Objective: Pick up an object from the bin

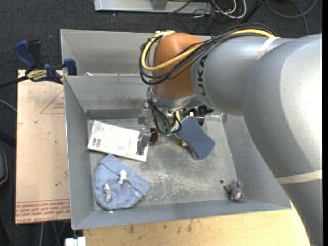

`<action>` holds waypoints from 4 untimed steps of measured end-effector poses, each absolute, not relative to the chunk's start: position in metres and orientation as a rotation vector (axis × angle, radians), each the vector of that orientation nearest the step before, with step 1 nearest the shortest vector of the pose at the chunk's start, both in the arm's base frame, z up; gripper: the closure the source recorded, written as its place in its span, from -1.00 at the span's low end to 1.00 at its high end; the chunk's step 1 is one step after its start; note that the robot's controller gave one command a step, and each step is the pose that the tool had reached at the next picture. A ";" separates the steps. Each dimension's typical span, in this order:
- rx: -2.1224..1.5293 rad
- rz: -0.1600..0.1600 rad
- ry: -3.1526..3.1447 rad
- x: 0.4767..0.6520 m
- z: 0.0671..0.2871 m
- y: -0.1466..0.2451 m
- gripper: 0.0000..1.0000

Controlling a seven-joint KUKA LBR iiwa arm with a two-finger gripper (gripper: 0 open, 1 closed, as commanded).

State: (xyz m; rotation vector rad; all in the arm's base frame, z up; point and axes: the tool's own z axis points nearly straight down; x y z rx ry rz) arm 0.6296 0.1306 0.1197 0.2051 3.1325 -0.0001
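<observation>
My gripper (143, 143) hangs low in the middle of the bin, its tip over the right edge of a flat white box with printed labels (115, 140) that lies on the left of the floor. Nothing shows held in it. Just to its right, a slate-blue oblong pad (197, 139) lies tilted on the floor, its upper end tucked under the wrist. In front of the white box sits a crumpled pale blue cloth with small white bits on it (119, 183).
A small grey lump (234, 190) lies in the front right corner. The orange wrist cover, the cables and the thick arm hide the back middle and right of the bin. Bare floor shows between the cloth and the grey lump.
</observation>
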 end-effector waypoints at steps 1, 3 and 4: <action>0.080 0.000 3.131 0.603 0.072 0.218 -1.00; 0.489 0.008 3.107 0.614 0.076 0.218 1.00; 0.489 0.006 3.108 0.613 0.079 0.218 1.00</action>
